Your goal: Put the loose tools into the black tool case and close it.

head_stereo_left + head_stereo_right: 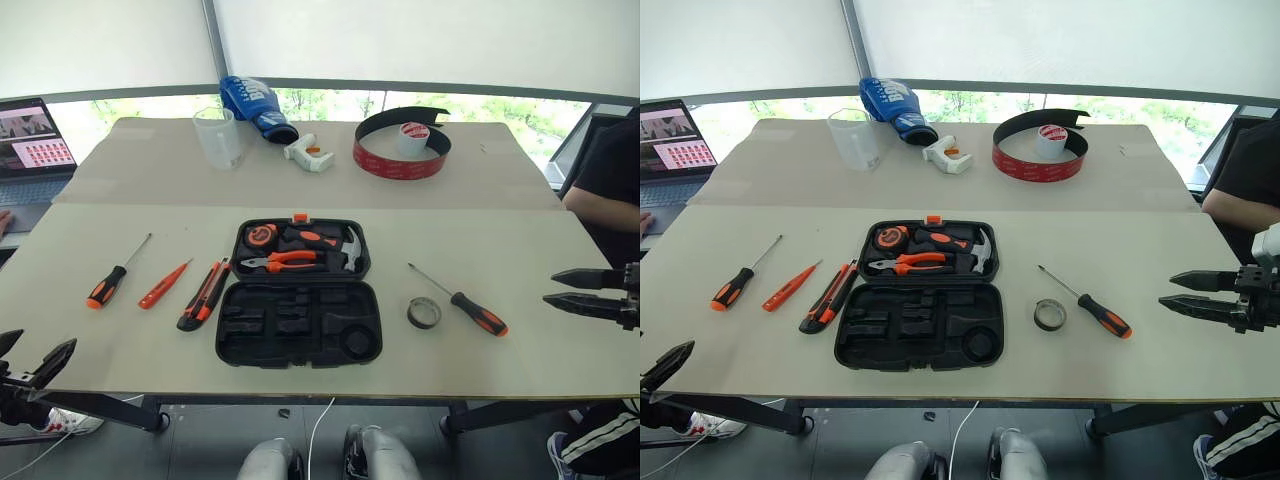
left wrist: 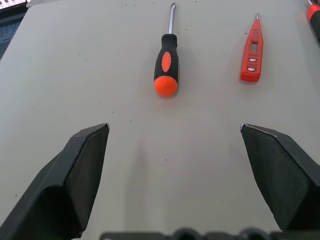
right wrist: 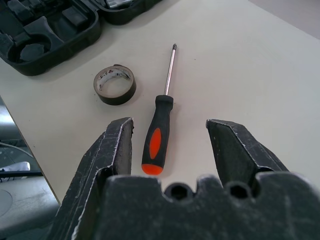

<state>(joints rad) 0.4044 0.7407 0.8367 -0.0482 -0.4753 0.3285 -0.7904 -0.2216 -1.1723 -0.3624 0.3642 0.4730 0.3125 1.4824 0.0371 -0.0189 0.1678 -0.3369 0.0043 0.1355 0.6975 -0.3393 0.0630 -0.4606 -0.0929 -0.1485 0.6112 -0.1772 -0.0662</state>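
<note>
Head view: the black tool case (image 1: pixel 298 294) lies open mid-desk, loose tools at its 3 and 9 o'clock.

Left wrist: left claw (image 2: pixel 175 150) apart, empty, facing a screwdriver (image 2: pixel 166 65).

Right wrist: right claw (image 3: pixel 170 137) apart around another screwdriver (image 3: pixel 160 131), untouched. First pick-up pending; next, lower and close.

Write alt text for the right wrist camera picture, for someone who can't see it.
The right gripper is open, its two black fingers framing the black-and-orange handle of a screwdriver lying on the pale table, tip pointing away. Beside the screwdriver lies a small dark tape roll, and beyond that the open black tool case.
</note>
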